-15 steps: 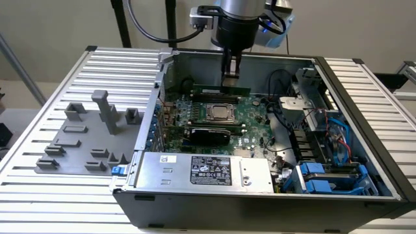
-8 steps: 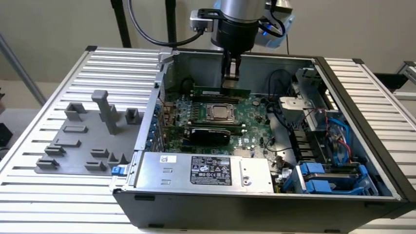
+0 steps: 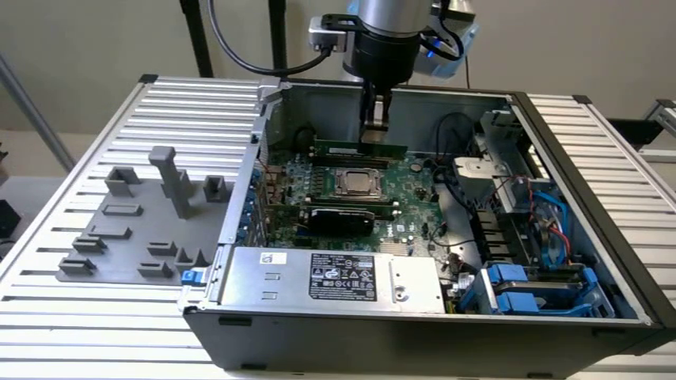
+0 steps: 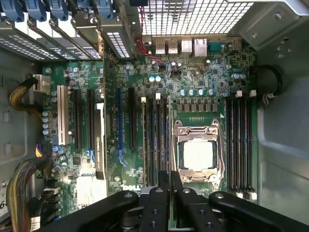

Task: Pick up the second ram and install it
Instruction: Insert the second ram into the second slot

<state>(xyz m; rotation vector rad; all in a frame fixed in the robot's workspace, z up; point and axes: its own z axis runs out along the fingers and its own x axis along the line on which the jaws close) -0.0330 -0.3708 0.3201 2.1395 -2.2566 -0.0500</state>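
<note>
Second ram (image 3: 340, 148), gripped by hand (image 3: 375, 131), upright above slots (image 4: 155, 140) beside processor socket (image 3: 359, 183)

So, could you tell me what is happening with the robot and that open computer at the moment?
The robot arm's gripper hangs inside the open computer case, its fingers closed on the second ram, a green memory stick. In the exterior view the stick is held level above the memory slots on the near side of the processor socket. It is not yet seated.
</note>
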